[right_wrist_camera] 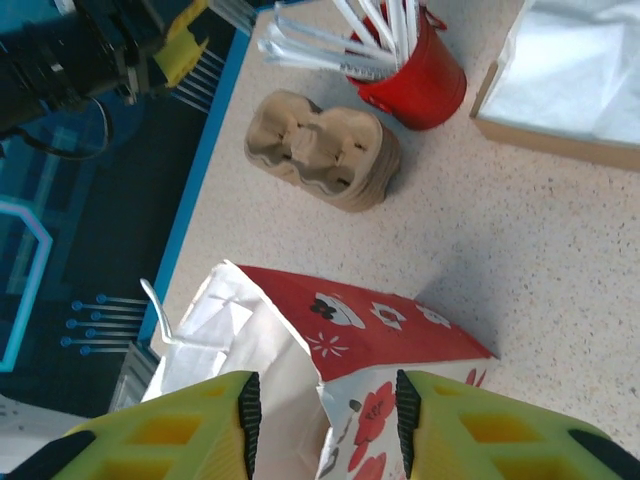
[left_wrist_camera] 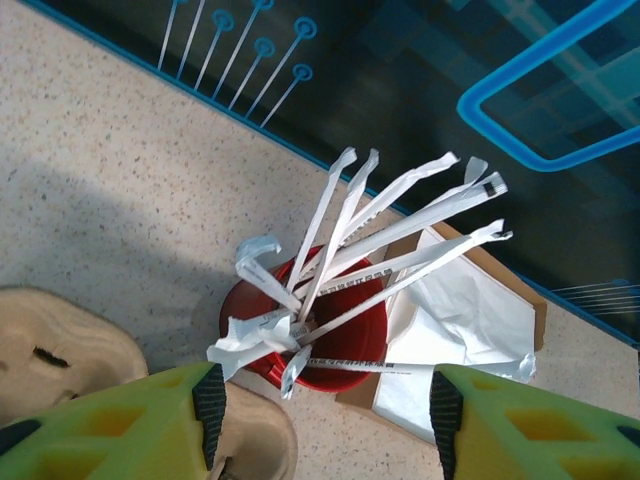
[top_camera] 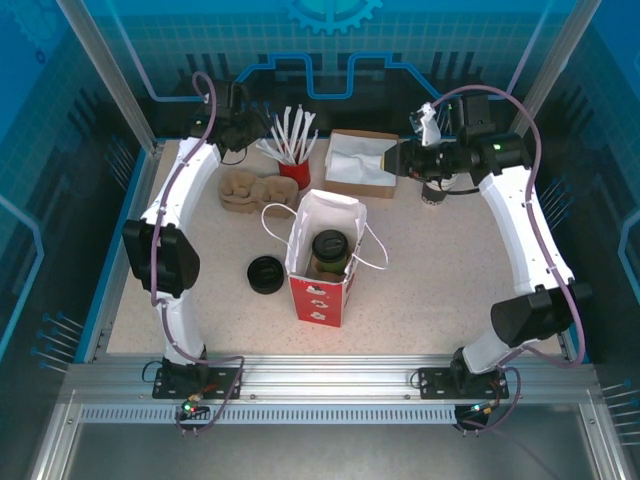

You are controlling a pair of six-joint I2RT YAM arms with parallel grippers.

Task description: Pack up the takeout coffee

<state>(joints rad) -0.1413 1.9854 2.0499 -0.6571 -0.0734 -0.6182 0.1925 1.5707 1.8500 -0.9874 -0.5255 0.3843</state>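
Coffee cup (top_camera: 328, 248): stands upright inside the red-and-white paper bag (top_camera: 318, 292) at the middle of the surface (top_camera: 440, 270). Its black lid (top_camera: 328, 241) is on and faces up through the open bag mouth. The dark green side shows a little below the lid, and the rest is hidden by the bag walls.

Left fingers (left_wrist_camera: 120, 430): spread apart, gripping nothing. They hang over the red pot (left_wrist_camera: 330, 335) of wrapped straws (left_wrist_camera: 400, 215) at the far left. The napkin box (left_wrist_camera: 470, 310) is just beside the pot.

Right fingers (right_wrist_camera: 160, 430): parted, nothing between them. The top view puts them over the near end of the napkin box, well apart from the bag. The wrist view looks down past them onto the bag's rim and the cardboard cup carriers (right_wrist_camera: 320, 150).

Loose stack of lids (top_camera: 266, 273) sits left of the bag, not touching it.

Handling, my reading:
- The paper wall is thin and soft, so a hard squeeze would dent it and could pop the lid.
- Weight is unknown because the fill can't be seen. Treat it as full and keep it upright.
- The lid plastic is likely slick, so it makes a poor hold by itself.
- Best hold is across the body just under the lid rim, where the rolled edge stiffens the cup.
- The bag walls are floppy and close around the cup, leaving little room for fingers to reach in from above.

The cup looks packed already.
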